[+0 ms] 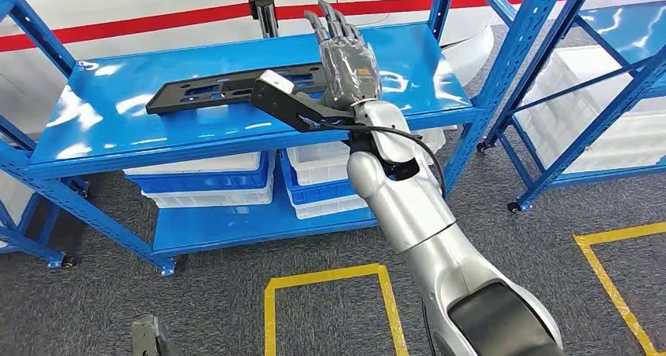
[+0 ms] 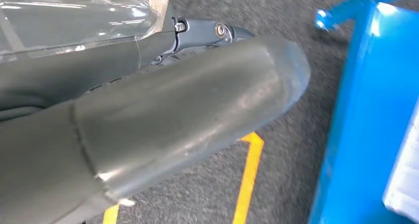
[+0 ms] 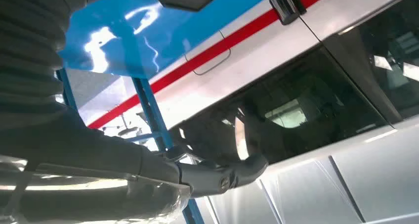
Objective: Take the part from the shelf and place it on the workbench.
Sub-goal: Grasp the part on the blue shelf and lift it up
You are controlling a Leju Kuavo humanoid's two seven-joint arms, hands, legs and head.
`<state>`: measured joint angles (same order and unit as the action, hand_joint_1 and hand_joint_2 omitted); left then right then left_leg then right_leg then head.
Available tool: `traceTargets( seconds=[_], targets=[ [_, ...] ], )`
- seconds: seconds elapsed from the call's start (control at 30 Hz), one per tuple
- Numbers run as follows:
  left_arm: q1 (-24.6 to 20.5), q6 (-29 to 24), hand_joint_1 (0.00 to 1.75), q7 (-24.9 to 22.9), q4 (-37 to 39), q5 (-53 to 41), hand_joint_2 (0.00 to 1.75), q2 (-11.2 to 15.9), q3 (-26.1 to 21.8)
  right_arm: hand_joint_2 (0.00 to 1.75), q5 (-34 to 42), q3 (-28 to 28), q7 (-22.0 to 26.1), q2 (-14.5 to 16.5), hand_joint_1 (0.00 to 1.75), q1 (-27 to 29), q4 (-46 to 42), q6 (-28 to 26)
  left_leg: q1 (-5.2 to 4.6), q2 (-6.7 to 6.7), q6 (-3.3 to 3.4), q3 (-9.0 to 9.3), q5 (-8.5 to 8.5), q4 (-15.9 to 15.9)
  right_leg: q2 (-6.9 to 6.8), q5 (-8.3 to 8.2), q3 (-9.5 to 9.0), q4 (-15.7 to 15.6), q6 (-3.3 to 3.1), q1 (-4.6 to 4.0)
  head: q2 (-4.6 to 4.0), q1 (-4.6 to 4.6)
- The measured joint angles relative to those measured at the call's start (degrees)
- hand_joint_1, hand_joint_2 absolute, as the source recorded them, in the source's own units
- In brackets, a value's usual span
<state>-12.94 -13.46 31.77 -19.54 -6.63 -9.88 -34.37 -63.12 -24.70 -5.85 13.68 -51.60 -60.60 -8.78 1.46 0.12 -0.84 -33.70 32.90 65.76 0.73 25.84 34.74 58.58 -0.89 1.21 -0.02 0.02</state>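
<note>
Right hand (image 1: pixel 348 61) raised over the blue shelf (image 1: pixel 118 112), fingers apart and straight, holding nothing, hovering at the right end of the long black part (image 1: pixel 204 93) (flat on the shelf's top deck, toward the far side). Left hand (image 2: pixel 148 120) hanging above grey carpet; finger state impossible to tell.

The part (image 1: pixel 228 89) lies flat on the top board of the shelf (image 1: pixel 118 116), toward its middle. The right hand (image 1: pixel 345 57) hovers over the part's right end. Bins (image 1: pixel 208 179) sit on the lower board — side by side — with a second rack (image 1: pixel 597 97) to the right.
</note>
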Motion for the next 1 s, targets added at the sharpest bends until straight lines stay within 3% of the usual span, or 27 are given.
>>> traceTargets(
  seconds=[0.07, 0.1, 0.13, 0.17, 0.23, 0.27, 0.3, 0.4, 0.47, 0.5, 0.6, 0.63, 0.67, 0.7, 0.77, 0.8, 0.83, 0.87, 0.9, 0.93, 1.0],
  targets=[
    [0.06, -0.09, 0.00, -0.01, 0.01, 0.04, 0.00, 0.00, -0.01, 1.75, 0.07, 0.00, 0.02, -0.01, 0.00, 0.13, 0.15, -0.05, 0.00, -0.01, -0.03, -3.31, 1.05, 4.57, 0.06, 0.45, -0.49, 0.00, -0.25, -0.21, 0.00, -0.01],
    [0.14, -0.16, 0.00, 0.01, 0.02, 0.09, 0.00, 0.00, -0.02, 1.75, 0.17, 0.00, 0.03, -0.02, 0.00, 0.24, 0.31, -0.12, -0.01, -0.02, 0.01, -6.15, 1.40, 8.00, 0.17, 0.90, -1.03, 0.00, -0.45, -0.40, 0.00, -0.02],
    [0.22, -0.25, 0.00, 0.02, 0.03, 0.17, 0.00, 0.00, -0.03, 1.75, 0.27, 0.00, 0.06, -0.03, 0.00, 0.33, 0.49, -0.20, -0.06, -0.02, 0.17, -8.28, 0.58, 9.57, 0.32, 1.41, -1.65, 0.00, -0.54, -0.56, 0.00, -0.02],
    [0.28, -0.31, 0.00, 0.05, 0.03, 0.28, 0.00, 0.00, -0.04, 1.75, 0.36, 0.00, 0.09, -0.03, 0.00, 0.37, 0.67, -0.29, -0.15, -0.03, 0.46, -9.24, -1.50, 8.78, 0.48, 1.94, -2.35, -0.01, -0.55, -0.69, 0.00, -0.02],
    [0.29, -0.33, 0.00, 0.12, 0.03, 0.49, 0.00, 0.00, -0.04, 1.75, 0.46, 0.00, 0.16, -0.02, 0.00, 0.35, 0.93, -0.44, -0.62, -0.10, 1.42, -8.04, -7.90, 1.45, 0.69, 3.07, -3.85, -0.09, -0.48, -0.79, 0.00, -0.01],
    [0.28, -0.33, 0.00, 0.13, 0.03, 0.58, 0.00, 0.03, -0.05, 1.75, 0.50, -0.01, 0.20, -0.04, 0.00, 0.30, 1.04, -0.50, -0.97, -0.15, 1.94, -6.81, -10.09, -2.26, 0.77, 3.60, -4.42, -0.18, -0.32, -0.95, 0.00, 0.04],
    [0.22, -0.33, 0.00, 0.18, 0.03, 0.68, 0.00, 0.05, -0.06, 1.75, 0.56, -0.01, 0.25, -0.07, 0.00, 0.26, 1.15, -0.55, -1.33, -0.17, 2.40, -5.78, -11.21, -5.06, 0.84, 4.03, -4.78, -0.32, -0.09, -0.97, 0.00, 0.04],
    [0.06, -0.34, 0.00, 0.37, 0.04, 1.12, 0.00, 0.10, -0.09, 1.75, 0.87, -0.01, 0.46, -0.07, 0.00, 0.18, 1.45, -0.72, -1.90, -0.08, 3.29, -4.33, -10.56, -7.70, 0.88, 4.26, -5.51, -0.65, 0.82, -1.12, 0.00, -0.02],
    [0.05, -0.36, 0.00, 0.54, 0.04, 1.31, 0.00, 0.08, -0.13, 1.75, 1.04, -0.02, 0.64, -0.03, 0.00, -0.02, 1.56, -0.96, -1.69, -0.07, 3.76, -2.94, -10.29, -8.83, 0.55, 4.30, -4.80, 1.22, 1.23, -1.26, 0.00, 0.03],
    [0.01, -0.37, 0.00, 0.62, 0.04, 1.46, 0.00, 0.07, -0.16, 1.75, 1.13, -0.02, 0.70, -0.03, 0.00, -0.19, 1.63, -1.12, -1.54, -0.12, 3.94, -2.21, -10.13, -9.23, 0.41, 4.58, -3.33, 3.70, 1.29, -1.22, 0.00, 0.08],
    [0.02, -0.38, 0.00, 0.71, 0.08, 2.23, 0.00, -0.03, -0.32, 1.75, 1.34, -0.02, 0.75, -0.27, 0.00, -0.01, 1.99, -1.38, -1.38, -0.24, 4.12, -0.70, -8.92, -9.51, 0.24, 6.93, 3.95, 13.79, 1.40, -1.03, 0.00, 0.14],
    [0.12, -0.40, 0.00, 0.71, 0.11, 2.54, 0.00, -0.09, -0.39, 1.75, 1.38, -0.02, 0.75, -0.38, 0.00, 0.28, 2.09, -1.39, -1.34, -0.29, 3.99, -0.08, -8.35, -9.50, 0.21, 7.56, 5.85, 15.27, 1.60, -0.89, 0.00, 0.14],
    [0.22, -0.44, 0.00, 0.71, 0.16, 2.81, 0.00, -0.16, -0.47, 1.75, 1.39, -0.02, 0.75, -0.46, 0.00, 0.52, 2.15, -1.39, -1.27, -0.36, 3.80, 0.68, -7.74, -9.49, 0.15, 7.34, 6.91, 14.88, 2.06, -0.68, 0.00, 0.14],
    [0.29, -0.50, 0.00, 0.69, 0.20, 3.07, 0.00, -0.23, -0.54, 1.75, 1.39, -0.02, 0.75, -0.50, 0.00, 0.66, 2.17, -1.39, -1.17, -0.40, 3.56, 1.55, -7.08, -9.48, 0.04, 5.96, 7.01, 12.59, 2.85, -0.41, 0.00, 0.14],
    [0.35, -0.61, 0.00, 0.58, 0.34, 3.48, 0.00, -0.28, -0.73, 1.75, 1.40, -0.02, 0.75, -0.65, 0.00, 0.77, 2.23, -1.39, -1.07, -0.46, 2.90, 3.31, -5.57, -9.35, -0.62, 0.41, 5.71, 4.89, 4.53, 0.17, 0.00, 0.28],
    [0.37, -0.65, 0.00, 0.50, 0.43, 3.68, 0.00, -0.29, -0.84, 1.75, 1.40, -0.05, 0.75, -0.69, 0.00, 0.81, 2.30, -1.38, -1.13, -0.49, 2.52, 3.81, -4.84, -9.33, -1.04, -1.81, 4.82, 1.89, 4.49, 0.23, 0.00, 0.38],
    [0.39, -0.67, 0.00, 0.39, 0.53, 3.85, 0.00, -0.31, -0.94, 1.75, 1.41, -0.08, 0.75, -0.74, 0.00, 0.86, 2.35, -1.38, -1.20, -0.44, 2.12, 4.16, -4.20, -9.31, -1.31, -3.41, 4.26, 0.05, 3.98, 0.12, 0.00, 0.37],
    [0.43, -0.67, 0.00, 0.29, 0.62, 3.97, 0.00, -0.31, -1.07, 1.75, 1.44, -0.09, 0.73, -0.79, 0.00, 0.90, 2.38, -1.38, -1.22, -0.39, 1.78, 4.42, -3.79, -9.14, -1.46, -3.90, 4.00, -0.53, 3.07, 0.00, 0.00, 0.42],
    [0.46, -0.68, 0.00, 0.21, 0.66, 4.04, 0.00, -0.34, -1.17, 1.75, 1.45, -0.11, 0.71, -0.67, 0.00, 0.89, 2.30, -1.39, -1.11, -0.32, 1.53, 4.45, -3.62, -9.01, -1.26, -3.63, 3.56, -0.48, 2.05, -0.13, 0.00, 0.32],
    [0.45, -0.68, 0.00, 0.15, 0.68, 4.06, 0.00, -0.37, -1.27, 1.75, 1.45, -0.10, 0.70, -0.58, 0.00, 0.86, 2.14, -1.40, -0.89, -0.21, 1.33, 4.25, -3.69, -8.18, -1.04, -3.56, 3.25, -0.56, 1.44, -0.12, 0.00, 0.21],
    [0.37, -0.72, 0.00, 0.09, 0.73, 4.02, 0.00, -0.45, -1.42, 1.75, 1.44, -0.13, 0.71, -0.39, 0.00, 0.61, 1.85, -1.41, -0.54, -0.18, 0.94, 1.61, -4.20, -3.35, -0.77, -2.85, 2.05, -0.72, 0.26, -0.03, 0.00, 0.10]
  ],
)
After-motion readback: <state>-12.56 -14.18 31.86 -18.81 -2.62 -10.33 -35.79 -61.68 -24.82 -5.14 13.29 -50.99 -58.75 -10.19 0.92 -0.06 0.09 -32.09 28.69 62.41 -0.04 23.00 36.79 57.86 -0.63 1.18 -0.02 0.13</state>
